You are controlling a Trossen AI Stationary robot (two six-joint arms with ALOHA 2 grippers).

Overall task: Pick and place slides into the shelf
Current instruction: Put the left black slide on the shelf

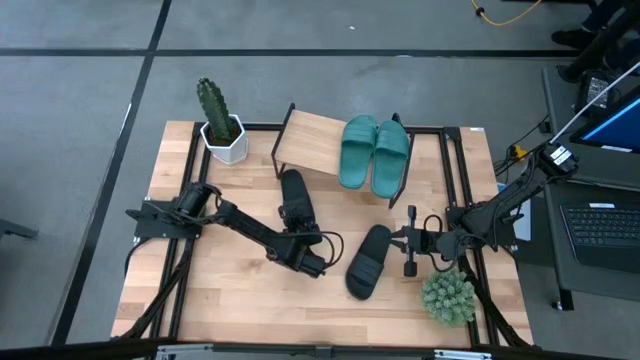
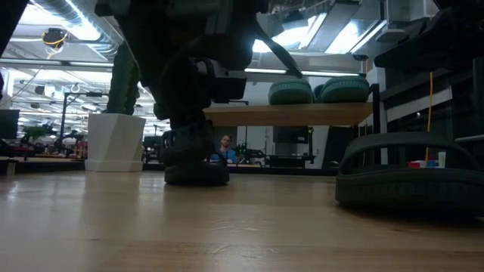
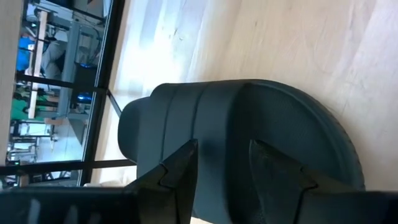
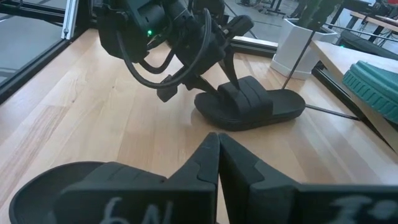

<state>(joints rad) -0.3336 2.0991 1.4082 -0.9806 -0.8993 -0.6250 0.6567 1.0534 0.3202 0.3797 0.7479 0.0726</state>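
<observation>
Black slide (image 3: 249,137) beneath left fingers (image 3: 180,180), narrowly parted; right fingers (image 4: 205,162) pressed together, marked "6N".

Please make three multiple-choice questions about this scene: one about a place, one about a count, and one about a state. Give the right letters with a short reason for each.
1. Where are the two green slides?
A. on the shelf
B. on the floor
C. beside the round bush

2. How many black slides lie on the table?
A. one
B. two
C. four

3. In what state is the right tool?
A. open wide
B. shut, holding nothing
C. shut on a green slide

Answers:
1. A: the green slides rest side by side on the board of the shelf.
2. B: one black slide lies by the left tool, the other black slide by the right tool.
3. B: in the right wrist view its fingers meet with nothing between them.
</observation>
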